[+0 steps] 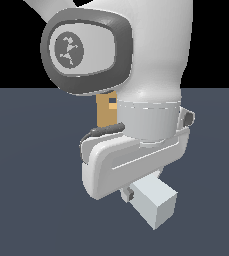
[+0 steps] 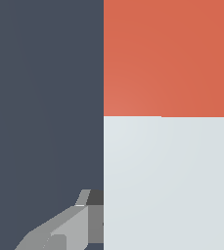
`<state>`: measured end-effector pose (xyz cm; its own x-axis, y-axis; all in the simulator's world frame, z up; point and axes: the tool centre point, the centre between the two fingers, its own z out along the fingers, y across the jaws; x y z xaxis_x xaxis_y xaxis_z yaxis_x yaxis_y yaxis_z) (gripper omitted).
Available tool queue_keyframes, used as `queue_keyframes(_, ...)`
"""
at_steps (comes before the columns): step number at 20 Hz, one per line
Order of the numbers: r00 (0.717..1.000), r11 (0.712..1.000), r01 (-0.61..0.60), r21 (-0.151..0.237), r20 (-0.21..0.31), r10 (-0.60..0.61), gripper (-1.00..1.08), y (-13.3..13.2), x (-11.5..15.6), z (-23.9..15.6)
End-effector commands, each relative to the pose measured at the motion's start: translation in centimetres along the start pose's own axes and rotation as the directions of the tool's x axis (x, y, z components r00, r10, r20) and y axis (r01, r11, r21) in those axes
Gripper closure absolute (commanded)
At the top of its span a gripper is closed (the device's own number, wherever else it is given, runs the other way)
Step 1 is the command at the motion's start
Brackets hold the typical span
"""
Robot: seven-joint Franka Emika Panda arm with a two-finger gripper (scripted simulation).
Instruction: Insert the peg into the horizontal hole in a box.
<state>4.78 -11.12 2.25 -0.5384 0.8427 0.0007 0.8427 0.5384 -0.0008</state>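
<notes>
The peg fills much of the wrist view, with its red-orange end (image 2: 167, 58) beyond the white-grey rest (image 2: 167, 180). My gripper (image 2: 167, 227) is shut on the white-grey part; one grey finger (image 2: 67, 229) shows beside it. In the exterior view my gripper (image 1: 136, 192) hangs under the white hand, and the peg's white end (image 1: 156, 202) sticks out toward the camera. The tan box (image 1: 106, 112) stands behind the arm, mostly hidden. A small dark hole (image 1: 112, 103) shows in its face. The peg's red end is hidden in the exterior view.
The arm's large white links (image 1: 151, 75) stand close to the exterior camera and block most of the scene. The dark blue-grey floor (image 1: 31, 200) spreads around the arm.
</notes>
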Motion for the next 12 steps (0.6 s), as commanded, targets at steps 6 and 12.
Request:
queue_keyframes(6, 1.0, 1.0, -0.027, 0.0, 0.0, 0.027, 1.08, 0.2, 1.3, -0.5)
queue_keyframes(12, 0.996, 0.996, -0.084, -0.001, 0.0, 0.084, 1.08, 0.7, 4.0, -1.6)
